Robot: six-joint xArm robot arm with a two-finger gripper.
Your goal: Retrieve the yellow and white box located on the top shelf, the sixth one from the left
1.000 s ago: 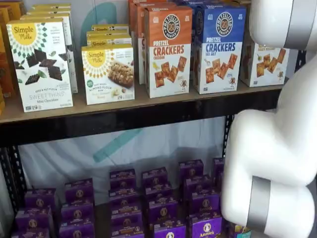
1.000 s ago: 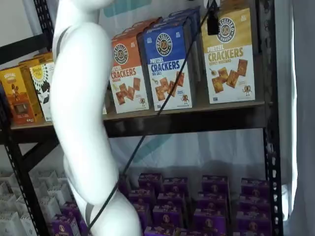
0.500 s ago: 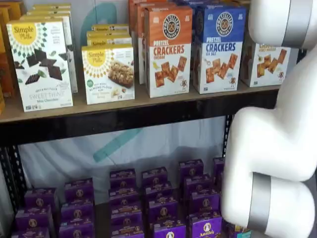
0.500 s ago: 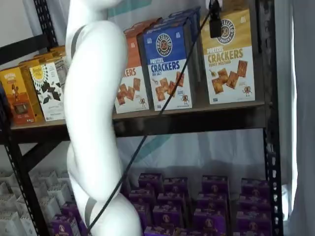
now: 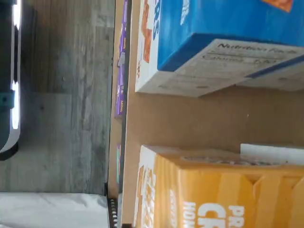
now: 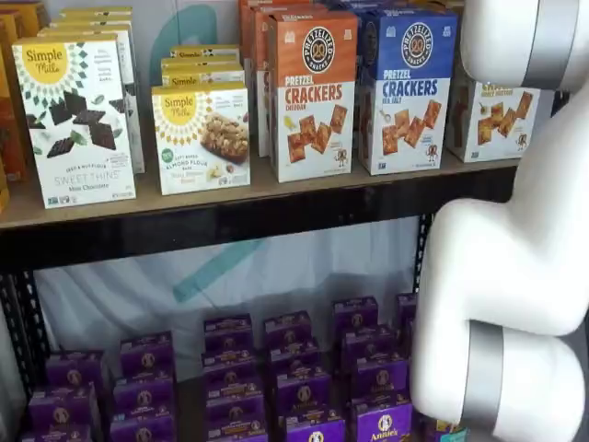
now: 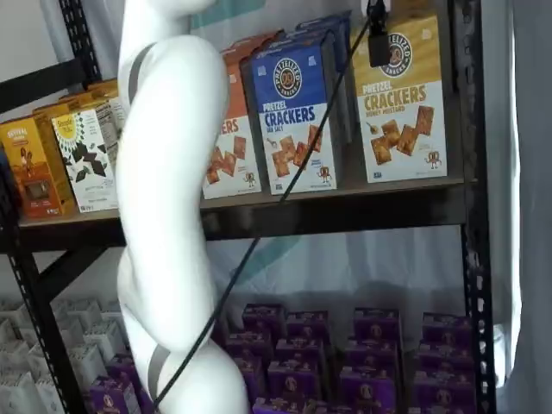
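Note:
The yellow and white box (image 7: pixel 404 103) stands upright at the right end of the top shelf (image 7: pixel 345 210), beside a blue carton (image 7: pixel 297 116). In a shelf view it (image 6: pixel 497 115) is partly hidden behind my white arm (image 6: pixel 525 267). The wrist view shows its yellow top (image 5: pixel 218 190) close by, with the blue carton (image 5: pixel 213 38) across a gap of bare shelf board (image 5: pixel 199 118). My gripper (image 7: pixel 377 41) shows only as a black finger hanging from the view's top edge, in front of the box's upper left corner, with a cable beside it. I cannot tell whether it is open.
An orange Pretzel Crackers carton (image 6: pixel 313 97) and white Simple Mills boxes (image 6: pixel 75 120) fill the shelf to the left. Purple boxes (image 6: pixel 294 368) sit on the lower level. A black upright (image 7: pixel 473 207) stands right of the yellow box. My arm (image 7: pixel 168 207) blocks the shelf's middle.
My arm has shifted to the right in front of the shelf. The black finger has moved slightly right and down over the yellow box's upper left corner. The boxes have not moved.

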